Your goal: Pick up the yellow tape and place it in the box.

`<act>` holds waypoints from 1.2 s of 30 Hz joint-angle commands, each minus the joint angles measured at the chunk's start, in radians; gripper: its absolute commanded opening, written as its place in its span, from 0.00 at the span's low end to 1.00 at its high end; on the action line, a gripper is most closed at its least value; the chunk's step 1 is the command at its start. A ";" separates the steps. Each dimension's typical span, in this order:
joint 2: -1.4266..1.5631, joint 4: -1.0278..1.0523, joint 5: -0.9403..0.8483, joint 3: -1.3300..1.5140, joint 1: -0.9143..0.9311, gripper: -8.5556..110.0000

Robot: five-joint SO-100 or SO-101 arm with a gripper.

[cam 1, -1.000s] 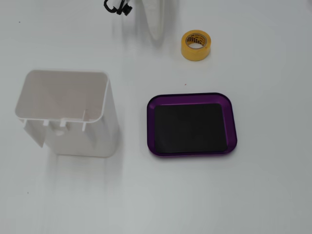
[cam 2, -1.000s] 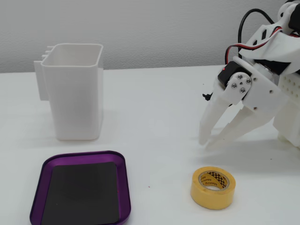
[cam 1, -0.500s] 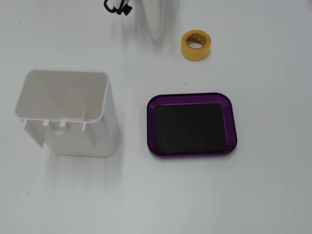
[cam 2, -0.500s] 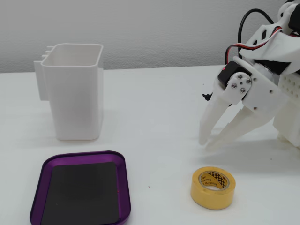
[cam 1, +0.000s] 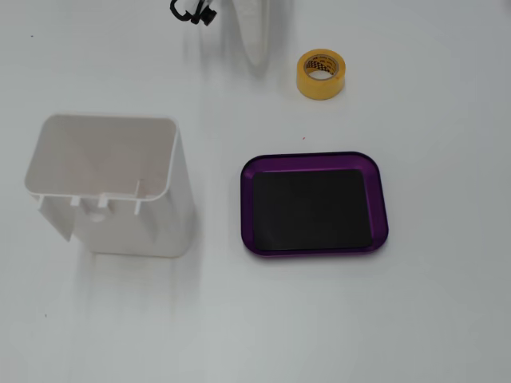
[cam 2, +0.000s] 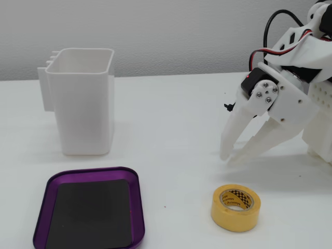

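gripper [cam 2: 229, 157]: seen in a fixed view with fingers only slightly parted, nothing held, tips hung low over the table | yellow tape [cam 2: 235, 207]: laid flat on the table, just below the tips, untouched | box [cam 2: 89, 214]: purple tray, black floor bare, well apart from tape | white bin [cam 2: 83, 100]: stood upright behind tray
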 commanded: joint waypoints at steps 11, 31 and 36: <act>0.110 -0.008 -0.002 0.009 -0.006 0.07; 0.103 -0.008 -0.402 -0.195 0.046 0.08; -0.061 0.003 -0.364 -0.380 0.156 0.15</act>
